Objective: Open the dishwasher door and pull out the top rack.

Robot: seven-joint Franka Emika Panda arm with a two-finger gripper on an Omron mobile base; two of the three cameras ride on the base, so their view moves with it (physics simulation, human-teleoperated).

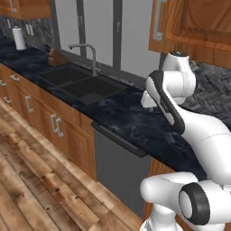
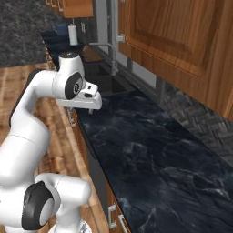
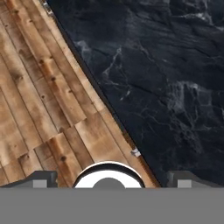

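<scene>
1. The gripper (image 2: 92,105) hangs over the front edge of the counter (image 1: 135,119), pointing down. Its fingers (image 3: 41,178) sit far apart.
2. The dishwasher door (image 1: 118,171) is shut, just under that counter edge, with its black handle (image 1: 119,140) along the top.
3. The sink (image 1: 79,81) is farther along the counter.

We note a dark marble counter (image 1: 131,117) running along brown wooden cabinets (image 1: 54,122). A double sink (image 1: 79,81) with a grey faucet (image 1: 88,52) sits in it. Far back stands what looks like a paper towel roll (image 1: 19,38). Plank floor (image 3: 39,100) below.
</scene>
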